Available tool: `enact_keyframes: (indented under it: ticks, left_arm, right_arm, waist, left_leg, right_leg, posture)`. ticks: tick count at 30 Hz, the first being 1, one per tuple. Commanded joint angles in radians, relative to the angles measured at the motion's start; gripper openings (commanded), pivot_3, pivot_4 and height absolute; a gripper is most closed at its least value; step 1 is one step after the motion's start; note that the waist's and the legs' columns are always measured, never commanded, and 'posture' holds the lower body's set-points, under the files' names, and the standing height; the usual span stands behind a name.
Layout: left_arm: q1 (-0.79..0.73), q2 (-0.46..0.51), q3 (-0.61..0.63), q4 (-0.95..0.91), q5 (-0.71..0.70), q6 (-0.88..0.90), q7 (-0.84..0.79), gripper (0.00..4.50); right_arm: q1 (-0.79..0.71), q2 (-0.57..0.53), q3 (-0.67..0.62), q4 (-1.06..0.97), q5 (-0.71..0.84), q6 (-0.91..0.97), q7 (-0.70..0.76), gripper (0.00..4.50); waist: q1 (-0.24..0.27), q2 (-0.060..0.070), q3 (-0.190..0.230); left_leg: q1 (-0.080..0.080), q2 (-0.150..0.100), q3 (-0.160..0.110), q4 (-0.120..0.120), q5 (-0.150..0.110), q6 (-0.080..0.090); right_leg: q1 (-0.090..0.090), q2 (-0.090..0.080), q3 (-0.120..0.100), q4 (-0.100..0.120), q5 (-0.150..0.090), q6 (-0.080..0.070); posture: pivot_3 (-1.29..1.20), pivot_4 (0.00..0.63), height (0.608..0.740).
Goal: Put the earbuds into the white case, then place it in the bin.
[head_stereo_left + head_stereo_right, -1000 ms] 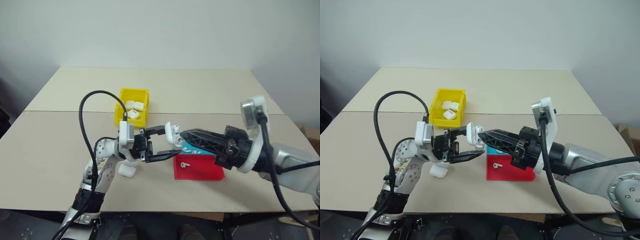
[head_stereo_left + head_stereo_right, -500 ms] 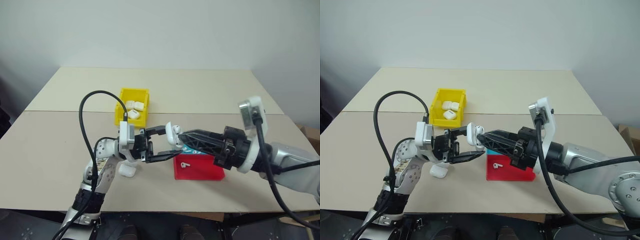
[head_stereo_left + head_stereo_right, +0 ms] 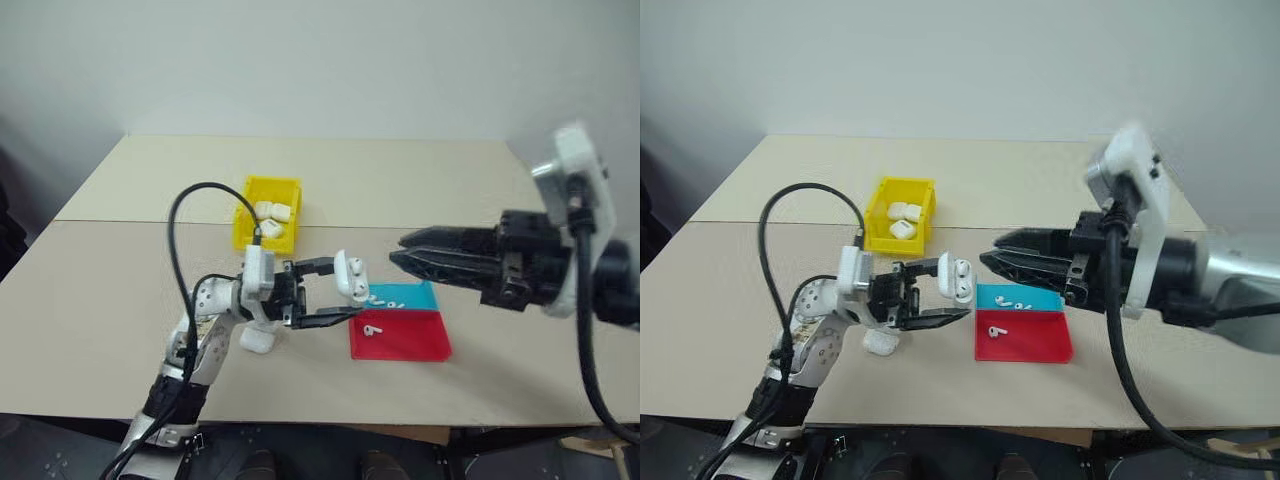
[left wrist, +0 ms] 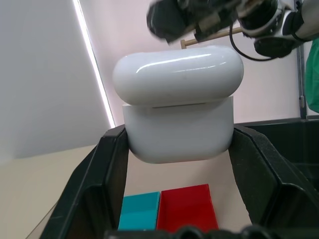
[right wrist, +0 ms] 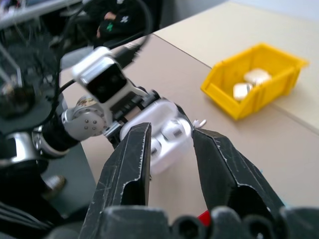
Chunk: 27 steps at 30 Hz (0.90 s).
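My left gripper (image 3: 346,290) is shut on the white case (image 3: 349,275), holding it above the table with its lid up; the case (image 4: 178,129) sits between the two black fingers. My right gripper (image 3: 398,249) hangs to the right of the case and apart from it, open, with nothing seen between its fingers (image 5: 130,159). Loose earbuds lie on the teal tray (image 3: 1006,298) and one earbud (image 3: 372,327) lies on the red tray. The yellow bin (image 3: 245,228) stands behind the left arm with white cases (image 3: 272,212) in it.
A teal tray (image 3: 418,294) and a red tray (image 3: 415,338) lie side by side near the front middle of the table. Another white case (image 3: 255,341) rests on the table under my left hand. A black cable loops over the left arm.
My right gripper has drawn back from the case, rising and moving right, and its wrist has rolled. The left gripper has kept the case in place.
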Motion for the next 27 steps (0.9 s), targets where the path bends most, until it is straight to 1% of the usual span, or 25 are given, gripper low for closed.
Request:
enact_keyframes:
  ticks: [1, 3, 4, 7, 11, 16, 21, 27]
  left_arm:
    - [-0.07, -0.037, -0.029, 0.051, 0.027, -0.029, -0.02, 2.76]
    - [-0.095, -0.056, -0.037, 0.093, 0.044, -0.051, -0.031, 2.76]
    - [-0.105, -0.065, -0.041, 0.108, 0.052, -0.061, -0.033, 2.76]
    - [-0.125, -0.1, -0.058, 0.125, 0.074, -0.078, -0.022, 2.76]
    - [-0.131, -0.118, -0.053, 0.127, 0.08, -0.092, -0.018, 2.76]
    - [-0.143, -0.12, -0.051, 0.136, 0.094, -0.102, -0.01, 2.76]
    - [-0.147, -0.125, -0.061, 0.154, 0.128, -0.115, 0.004, 2.76]
    - [-0.142, -0.13, -0.049, 0.147, 0.122, -0.121, 0.006, 2.76]
  right_arm:
    - [-0.219, 0.074, 0.159, 0.069, -0.176, 0.067, 0.163, 0.88]
    - [-0.34, 0.135, 0.241, 0.115, -0.264, 0.118, 0.237, 0.17]
    - [-0.395, 0.162, 0.277, 0.132, -0.312, 0.14, 0.278, 0.04]
    - [-0.489, 0.221, 0.343, 0.186, -0.431, 0.186, 0.372, 0.04]
    - [-0.54, 0.265, 0.388, 0.227, -0.566, 0.217, 0.473, 0.04]
    - [-0.534, 0.303, 0.464, 0.213, -0.748, 0.227, 0.533, 0.04]
    - [-0.564, 0.35, 0.517, 0.22, -0.881, 0.239, 0.586, 0.04]
    - [-0.51, 0.331, 0.525, 0.187, -0.987, 0.223, 0.65, 0.04]
  waist:
    - [-0.001, 0.0, 0.0]
    - [0.001, 0.0, 0.0]
    - [0.003, 0.0, 0.0]
    - [0.007, 0.0, 0.0]
    - [0.009, 0.0, 0.0]
    - [0.009, 0.0, 0.0]
    - [0.007, 0.0, 0.0]
    - [0.009, 0.0, 0.0]
  left_leg:
    - [0.0, 0.0, 0.001, 0.0, 0.0, 0.0]
    - [-0.001, 0.0, 0.001, 0.0, 0.0, 0.0]
    - [0.0, 0.0, 0.001, 0.0, 0.0, 0.0]
    - [-0.003, 0.0, 0.001, 0.0, 0.0, 0.0]
    - [-0.005, 0.0, 0.001, 0.0, 0.0, 0.001]
    - [-0.004, 0.0, 0.001, 0.0, 0.0, 0.001]
    - [-0.004, 0.0, 0.001, 0.0, 0.0, 0.001]
    - [-0.004, 0.0, 0.001, 0.0, 0.0, 0.001]
  right_leg:
    - [0.0, 0.0, 0.0, 0.0, 0.0, 0.0]
    - [0.0, 0.0, 0.0, -0.001, 0.001, -0.001]
    - [0.0, 0.0, 0.0, -0.001, 0.001, -0.001]
    - [-0.003, 0.0, 0.0, 0.0, 0.0, -0.001]
    - [-0.004, 0.0, 0.0, -0.001, 0.0, 0.0]
    - [-0.004, -0.001, 0.0, 0.0, 0.0, 0.0]
    - [-0.004, 0.0, 0.0, 0.001, 0.0, 0.0]
    - [-0.004, 0.0, 0.0, 0.001, 0.0, 0.0]
  posture:
    - [0.0, 0.15, 0.74]
    - [0.0, 0.15, 0.74]
    - [0.0, 0.15, 0.74]
    - [0.0, 0.15, 0.74]
    - [0.0, 0.15, 0.74]
    - [0.0, 0.15, 0.74]
    - [0.0, 0.15, 0.74]
    - [0.0, 0.15, 0.74]
